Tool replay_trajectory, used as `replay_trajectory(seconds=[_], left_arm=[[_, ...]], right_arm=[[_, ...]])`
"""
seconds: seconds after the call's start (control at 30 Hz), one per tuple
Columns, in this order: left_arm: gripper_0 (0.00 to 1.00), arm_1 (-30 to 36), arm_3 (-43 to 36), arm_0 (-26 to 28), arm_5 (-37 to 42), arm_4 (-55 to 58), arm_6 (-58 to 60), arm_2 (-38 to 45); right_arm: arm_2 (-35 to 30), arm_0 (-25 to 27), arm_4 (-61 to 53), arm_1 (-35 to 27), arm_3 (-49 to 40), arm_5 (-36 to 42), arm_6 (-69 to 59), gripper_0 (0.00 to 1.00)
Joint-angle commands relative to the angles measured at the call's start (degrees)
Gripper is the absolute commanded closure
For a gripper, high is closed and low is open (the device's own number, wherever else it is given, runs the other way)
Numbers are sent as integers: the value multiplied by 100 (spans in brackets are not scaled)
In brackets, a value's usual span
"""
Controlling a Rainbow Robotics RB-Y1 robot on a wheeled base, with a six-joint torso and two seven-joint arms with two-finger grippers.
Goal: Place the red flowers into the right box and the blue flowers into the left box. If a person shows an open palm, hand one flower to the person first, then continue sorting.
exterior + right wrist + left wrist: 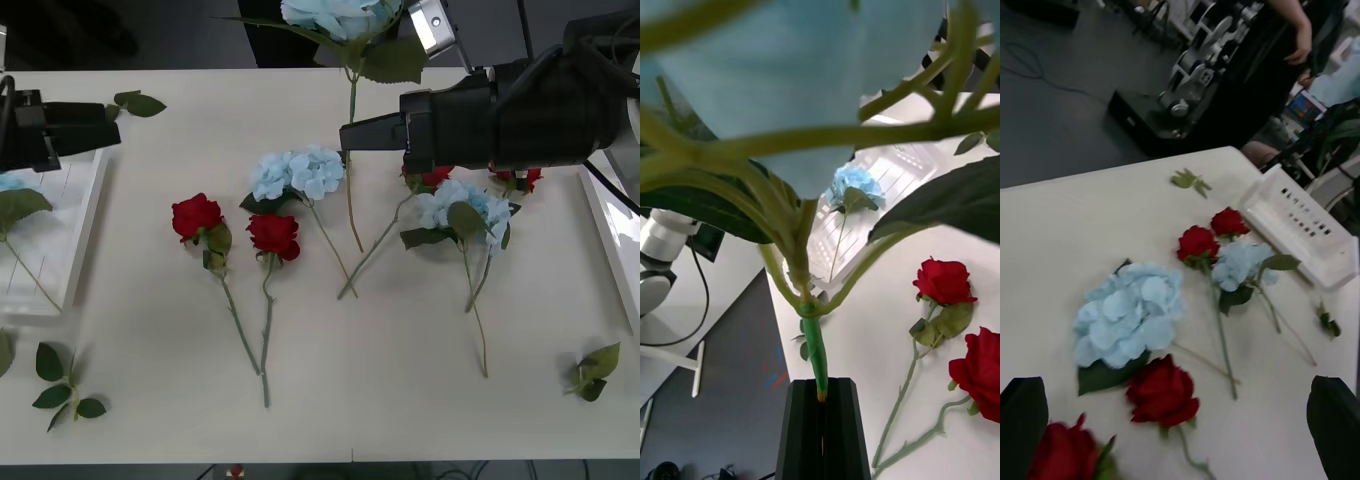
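- My right claw [822,401] is clamped on a blue flower's [340,18] stem, holding it above the table's [400,400] far edge. The grip is only on the stem, partway down, so it could swivel or slip out.
- Left claw [1180,431] is spread, idle over the left box [85,215] at the left edge.
- Two red flowers [430,178] hide under my right arm. I can't judge them.

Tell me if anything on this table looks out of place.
Loose green leaf sprigs lie scattered at the table's corners, detached from any flower. Otherwise it is mid-sorting: the right gripper holds a blue flower aloft by its stem, and the left gripper is open over the left box.
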Motion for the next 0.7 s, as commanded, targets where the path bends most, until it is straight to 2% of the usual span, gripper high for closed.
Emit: replay_trajectory(seconds=[0.03, 0.33, 0.5, 0.7], left_arm=[[0, -591, -415, 320, -15, 107, -602, -10], [0, -2059, -1206, 909, -24, 90, -1349, -415], [0, -2516, -1725, 1261, -279, 81, -1401, -828], [0, -2876, -1953, 1375, -639, -60, -1481, -1408]], right_arm=[[-98, -149, -45, 102, -146, -30, -109, 100], [-98, -149, -45, 102, -146, -30, -109, 100], [-98, -149, -45, 102, -146, -30, -109, 100], [-98, -149, -45, 102, -146, -30, -109, 100]])
